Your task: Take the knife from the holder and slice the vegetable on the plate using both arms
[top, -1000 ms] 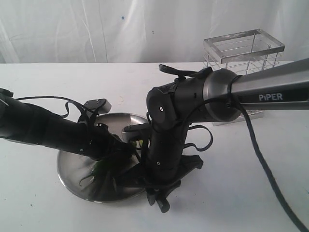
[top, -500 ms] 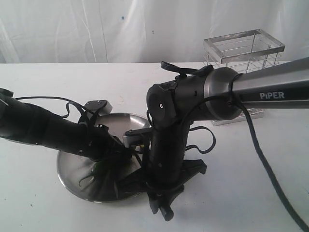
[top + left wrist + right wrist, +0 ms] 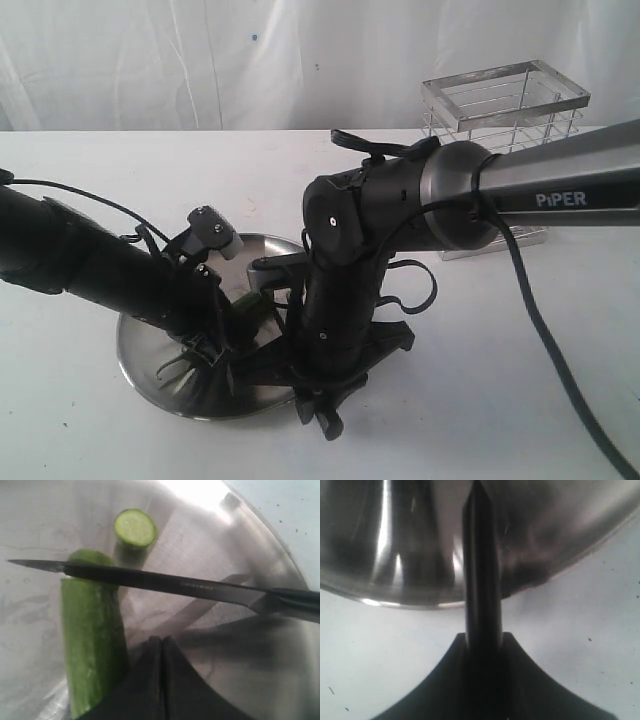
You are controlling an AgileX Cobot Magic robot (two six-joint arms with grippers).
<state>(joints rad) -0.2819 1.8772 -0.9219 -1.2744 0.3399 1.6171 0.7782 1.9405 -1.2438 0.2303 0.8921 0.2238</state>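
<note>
The knife point(image 3: 165, 582) lies level across the plate point(image 3: 250, 545), its dark blade resting on the top of the long green vegetable point(image 3: 90, 645), which stands inside the plate. A short cut piece point(image 3: 134, 528) with a pale round face sits apart from it, further in on the plate. The small print on the blade is too faint to read.

The right gripper point(image 3: 484, 637) is clamped on the knife's black handle at the plate's rim. The left gripper point(image 3: 161, 642) has its jaws pressed together with nothing between them, just beside the vegetable.

"PiPER" point(image 3: 560, 199) shows on the right arm's grey tube. Both arms hide much of the plate from outside. The wire holder point(image 3: 505, 100) stands well apart from the plate, behind the right arm.

Compared with a second ago, the left arm has moved slightly toward the plate's middle and its wrist has tilted up; the right arm has barely moved.
</note>
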